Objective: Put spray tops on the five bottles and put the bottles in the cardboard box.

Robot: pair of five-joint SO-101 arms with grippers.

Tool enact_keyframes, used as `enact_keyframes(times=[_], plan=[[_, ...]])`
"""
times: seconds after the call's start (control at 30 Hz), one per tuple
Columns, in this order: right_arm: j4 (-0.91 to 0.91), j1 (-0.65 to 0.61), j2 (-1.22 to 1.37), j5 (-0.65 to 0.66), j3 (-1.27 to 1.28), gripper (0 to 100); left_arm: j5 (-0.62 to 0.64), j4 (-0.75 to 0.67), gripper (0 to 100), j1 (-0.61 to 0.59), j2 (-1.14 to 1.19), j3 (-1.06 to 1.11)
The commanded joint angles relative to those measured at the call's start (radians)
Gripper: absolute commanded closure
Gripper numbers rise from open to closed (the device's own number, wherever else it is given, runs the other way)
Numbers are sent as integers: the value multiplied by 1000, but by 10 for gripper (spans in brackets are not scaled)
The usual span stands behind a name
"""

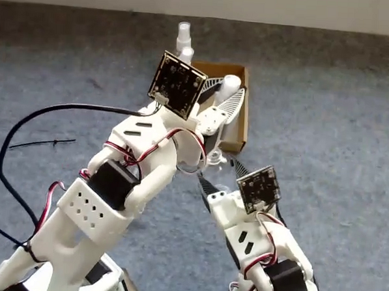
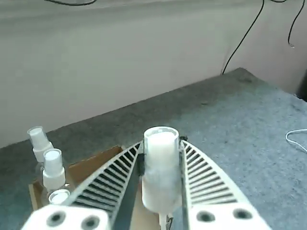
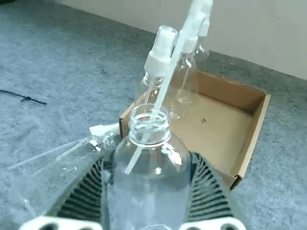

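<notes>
The left gripper [image 2: 161, 146] is clamped on the white spray top [image 2: 160, 167]. The right gripper [image 3: 149, 179] grips the open bottle [image 3: 148, 158]. The dip tube [image 3: 160, 103] enters the bottle neck.

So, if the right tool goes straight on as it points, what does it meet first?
Probably the near wall of the brown cardboard box, beyond the clear glass bottle that the right tool holds; depth is unclear.

White arms [image 1: 93, 212], ribbed end effector [image 2: 162, 148].
</notes>
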Motion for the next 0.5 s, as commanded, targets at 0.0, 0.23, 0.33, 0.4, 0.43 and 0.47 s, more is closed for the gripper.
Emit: enact_keyframes(times=[0.0, 0.23, 0.33, 0.4, 0.43, 0.47], plan=[[-82, 53, -8, -35, -88, 995, 3, 8, 955, -2, -25, 2], [-108, 59, -7, -64, -93, 995, -2, 149, 955, 53, -25, 2], [-108, 59, -7, -66, -93, 995, -2, 213, 952, 47, -25, 2], [-108, 62, -7, -66, -90, 995, -2, 255, 951, 47, -25, 4], [-108, 62, -7, -66, -90, 995, -2, 272, 950, 47, -25, 2], [-108, 62, -7, -66, -90, 995, -2, 284, 950, 47, -25, 2]])
